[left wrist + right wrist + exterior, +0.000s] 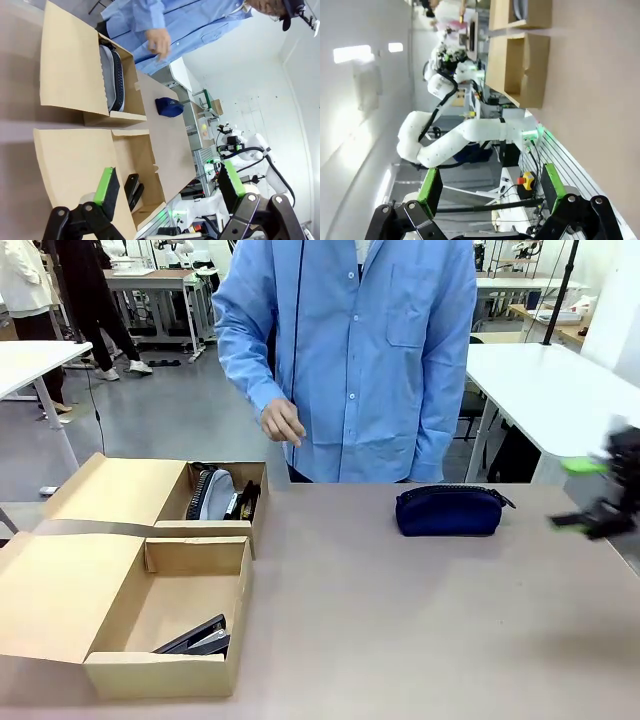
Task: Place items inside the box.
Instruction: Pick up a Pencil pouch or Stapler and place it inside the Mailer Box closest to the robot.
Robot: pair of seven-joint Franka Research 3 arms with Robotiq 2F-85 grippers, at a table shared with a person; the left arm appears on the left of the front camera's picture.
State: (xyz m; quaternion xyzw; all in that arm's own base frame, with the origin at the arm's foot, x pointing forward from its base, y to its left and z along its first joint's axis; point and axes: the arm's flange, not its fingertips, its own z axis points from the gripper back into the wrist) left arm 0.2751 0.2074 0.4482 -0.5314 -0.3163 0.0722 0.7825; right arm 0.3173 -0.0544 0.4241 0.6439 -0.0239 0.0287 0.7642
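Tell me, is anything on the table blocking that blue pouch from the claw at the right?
Nothing visible does. Only bare tabletop lies between the open right gripper and the navy blue pouch.

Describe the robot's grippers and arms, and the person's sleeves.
The left gripper and right gripper have black fingers tipped with green pads. The left arm is white with rounded segments. The person wears long light blue shirt sleeves.

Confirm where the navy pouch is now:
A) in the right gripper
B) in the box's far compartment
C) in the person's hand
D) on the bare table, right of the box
D: the navy pouch lies on the table, apart from the box, nothing holding it.
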